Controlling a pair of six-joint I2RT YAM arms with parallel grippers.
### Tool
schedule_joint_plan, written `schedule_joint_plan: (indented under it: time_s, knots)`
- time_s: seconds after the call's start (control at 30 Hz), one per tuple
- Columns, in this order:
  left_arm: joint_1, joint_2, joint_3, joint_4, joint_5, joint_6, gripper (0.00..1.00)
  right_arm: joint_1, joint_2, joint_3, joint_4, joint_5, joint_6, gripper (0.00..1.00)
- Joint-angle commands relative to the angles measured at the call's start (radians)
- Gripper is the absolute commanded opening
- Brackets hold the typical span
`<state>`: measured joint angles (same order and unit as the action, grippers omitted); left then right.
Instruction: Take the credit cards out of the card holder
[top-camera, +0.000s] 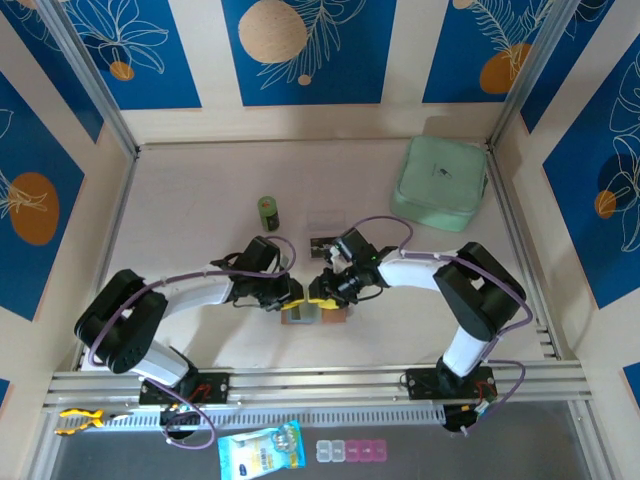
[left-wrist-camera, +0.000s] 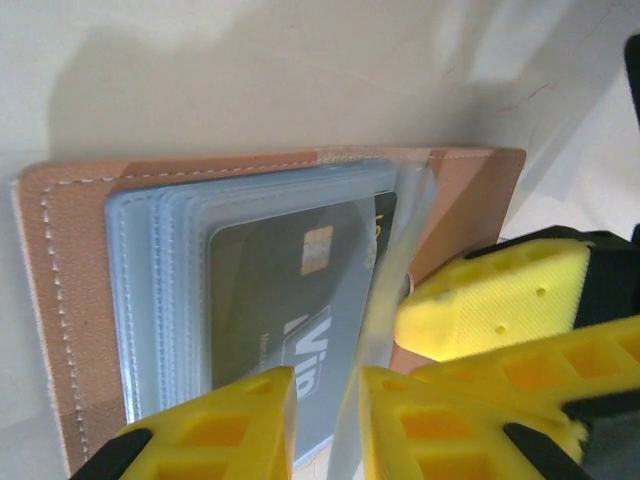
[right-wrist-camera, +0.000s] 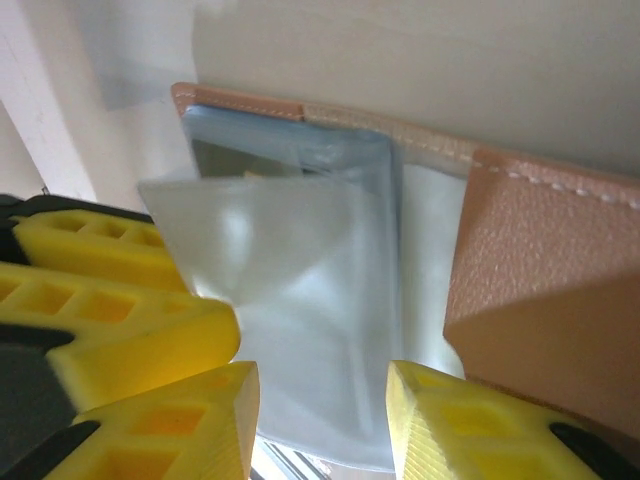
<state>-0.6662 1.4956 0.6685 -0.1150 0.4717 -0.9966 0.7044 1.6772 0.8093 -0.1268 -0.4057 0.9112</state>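
The card holder (left-wrist-camera: 70, 300) lies open on the table, tan leather outside with a stack of clear grey sleeves inside. A dark credit card (left-wrist-camera: 270, 300) with white print and a gold chip sits in the top sleeve. My left gripper (left-wrist-camera: 328, 385) is open by a narrow gap over the sleeves' near edge, and a raised clear sleeve flap (left-wrist-camera: 385, 270) runs up through that gap. My right gripper (right-wrist-camera: 322, 395) is part open over a lifted, bowed sleeve (right-wrist-camera: 300, 300). The two grippers meet over the card holder (top-camera: 338, 318), left gripper (top-camera: 293, 295) and right gripper (top-camera: 325, 290) nearly touching.
A mint-green case (top-camera: 440, 182) lies at the back right. A small green bottle (top-camera: 268, 212) stands behind the left arm, with a clear plastic box (top-camera: 322, 225) and a small dark flat thing (top-camera: 322, 245) behind the grippers. A blue packet (top-camera: 260, 450) lies on the near ledge.
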Motion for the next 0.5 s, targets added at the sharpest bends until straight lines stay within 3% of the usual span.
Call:
schedule_joint_plan:
  time_s: [0.0,0.23,0.47]
  knots:
    - [-0.013,0.016,0.036,0.009,0.026,-0.01,0.24,-0.015,-0.063,-0.015,-0.027,0.004,0.009,0.4]
    - [-0.022,0.012,0.075,-0.012,0.034,-0.008,0.24,-0.051,-0.16,-0.013,-0.097,0.03,-0.008,0.4]
    - [-0.053,0.055,0.15,-0.029,0.046,-0.002,0.33,-0.103,-0.267,-0.026,-0.172,0.056,-0.031,0.4]
